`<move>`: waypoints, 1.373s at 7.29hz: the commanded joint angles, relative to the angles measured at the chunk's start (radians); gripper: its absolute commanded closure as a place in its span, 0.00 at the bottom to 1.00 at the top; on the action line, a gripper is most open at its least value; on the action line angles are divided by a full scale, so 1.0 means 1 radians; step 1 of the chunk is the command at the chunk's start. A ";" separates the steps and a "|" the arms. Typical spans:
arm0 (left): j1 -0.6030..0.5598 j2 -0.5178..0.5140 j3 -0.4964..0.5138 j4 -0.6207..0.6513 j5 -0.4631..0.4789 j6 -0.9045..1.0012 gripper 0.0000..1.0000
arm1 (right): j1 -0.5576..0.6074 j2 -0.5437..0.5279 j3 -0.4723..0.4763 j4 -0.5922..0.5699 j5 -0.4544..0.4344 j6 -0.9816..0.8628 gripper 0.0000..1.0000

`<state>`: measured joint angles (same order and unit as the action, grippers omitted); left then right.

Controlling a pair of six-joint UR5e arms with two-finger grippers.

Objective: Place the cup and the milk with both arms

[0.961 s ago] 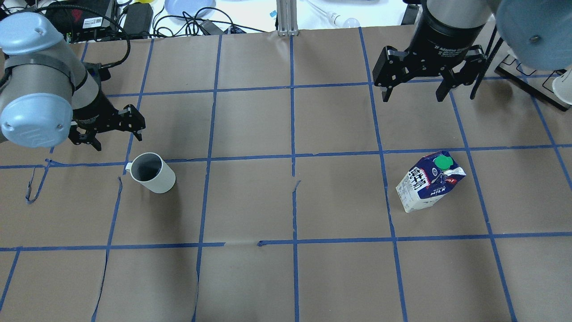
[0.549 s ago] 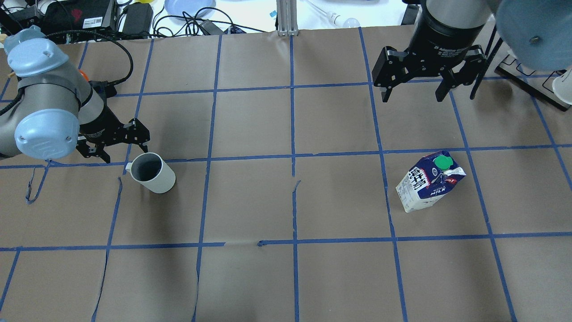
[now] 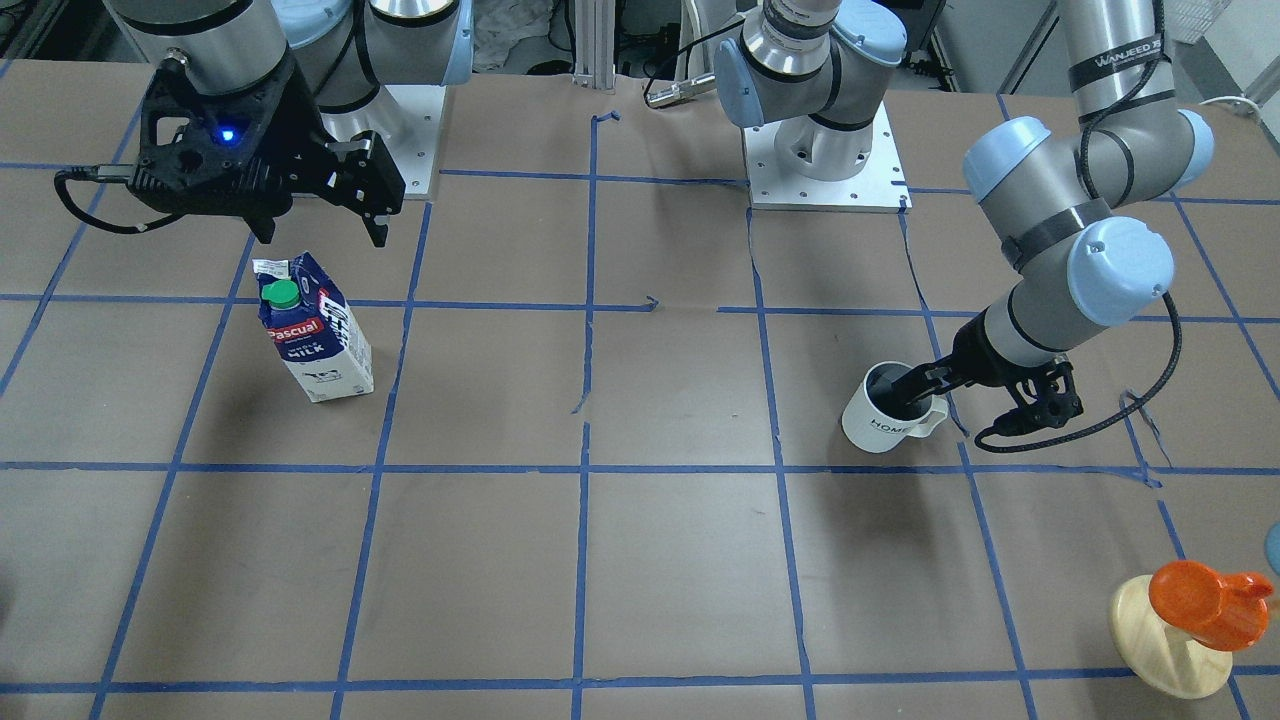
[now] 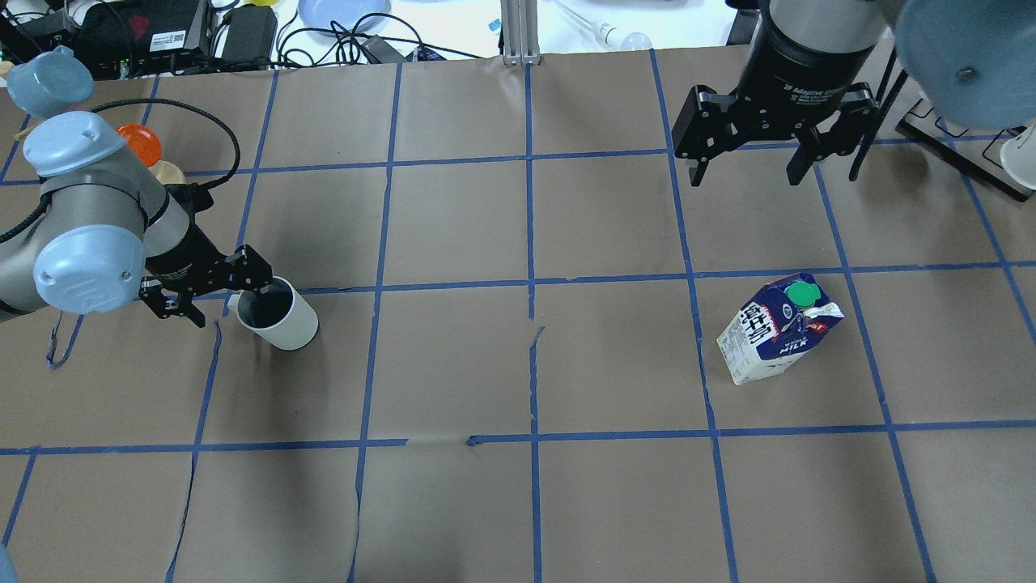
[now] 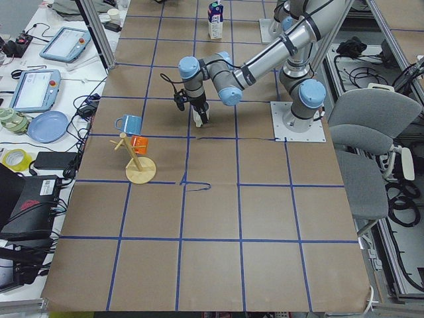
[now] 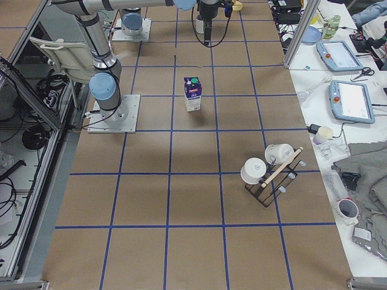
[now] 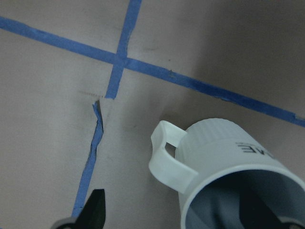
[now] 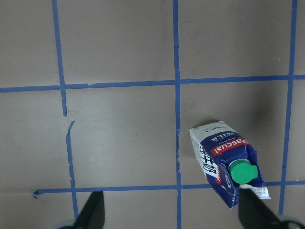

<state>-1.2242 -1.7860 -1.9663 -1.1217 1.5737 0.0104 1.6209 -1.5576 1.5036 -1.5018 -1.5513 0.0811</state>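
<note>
The white cup [image 4: 285, 322] stands upright on the left half of the table, handle toward my left arm. My left gripper [image 4: 220, 301] is open and astride the cup's handle side. One finger [image 7: 257, 210] is inside the cup [image 7: 224, 157], the other finger [image 7: 95, 210] is outside past the handle. In the front-facing view the left gripper [image 3: 975, 397] sits at the cup [image 3: 880, 425]. The milk [image 4: 774, 328] stands upright on the right. My right gripper [image 4: 746, 172] is open and empty, raised behind the milk [image 8: 224, 160]; it also shows in the front-facing view [image 3: 322, 232] behind the milk [image 3: 315, 340].
A pale wooden stand [image 3: 1165, 640] with an orange cup [image 3: 1205, 600] and a blue cup [image 5: 129, 123] stands at the table's far left. A rack with white cups [image 6: 269, 172] stands at the far right. Cables and devices lie past the back edge.
My left gripper has moved toward the cup and lowered, so one finger now sits inside it. The right gripper, the cup and the milk have hardly moved.
</note>
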 commanded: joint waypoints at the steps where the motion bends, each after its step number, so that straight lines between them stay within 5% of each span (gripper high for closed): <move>1: 0.002 -0.022 0.000 0.000 -0.035 -0.007 0.10 | 0.001 -0.001 0.001 0.000 0.000 -0.001 0.00; 3: 0.000 -0.035 0.000 -0.001 -0.038 -0.012 1.00 | 0.001 -0.001 0.001 0.000 0.000 -0.001 0.00; 6: -0.001 -0.027 0.013 -0.015 -0.085 -0.058 1.00 | 0.001 0.001 0.001 0.000 0.002 0.000 0.00; 10: -0.136 -0.018 0.284 -0.222 -0.070 -0.241 1.00 | -0.002 -0.001 0.001 0.000 0.000 -0.001 0.00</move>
<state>-1.2937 -1.8004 -1.7720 -1.2822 1.5014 -0.1297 1.6209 -1.5584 1.5048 -1.5018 -1.5504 0.0798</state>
